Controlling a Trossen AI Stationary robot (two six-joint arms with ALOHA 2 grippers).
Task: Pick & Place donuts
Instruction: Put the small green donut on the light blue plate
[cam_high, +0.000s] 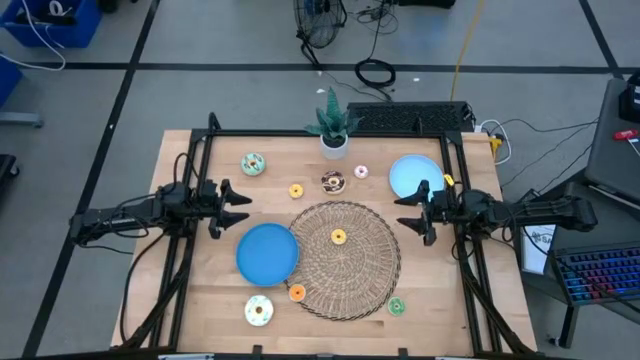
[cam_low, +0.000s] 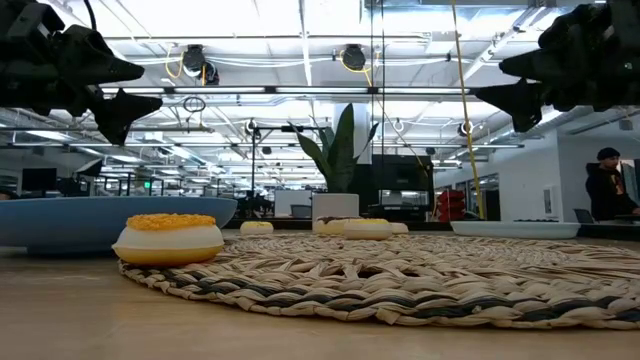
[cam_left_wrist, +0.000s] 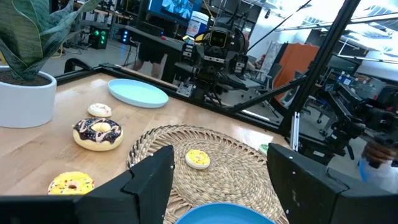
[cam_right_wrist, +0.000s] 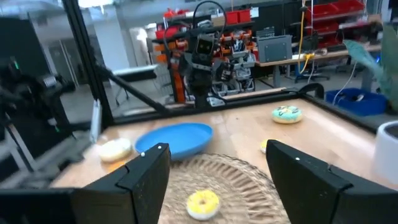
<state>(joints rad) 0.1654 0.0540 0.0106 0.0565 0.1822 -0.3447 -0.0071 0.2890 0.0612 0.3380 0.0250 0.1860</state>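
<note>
Several small donuts lie flat on the table. At the far side lie a mint one, a yellow one, a brown one and a pink one. Another yellow one rests on the wicker mat. Near the front lie an orange one, a white one and a green one. My left gripper hovers open above the table's left side, and my right gripper hovers open above the right side. Both point level toward the middle with nothing between their fingers.
A dark blue plate sits left of the mat, and a light blue plate at the far right. A potted plant stands at the far edge. A black frame runs along the table's sides.
</note>
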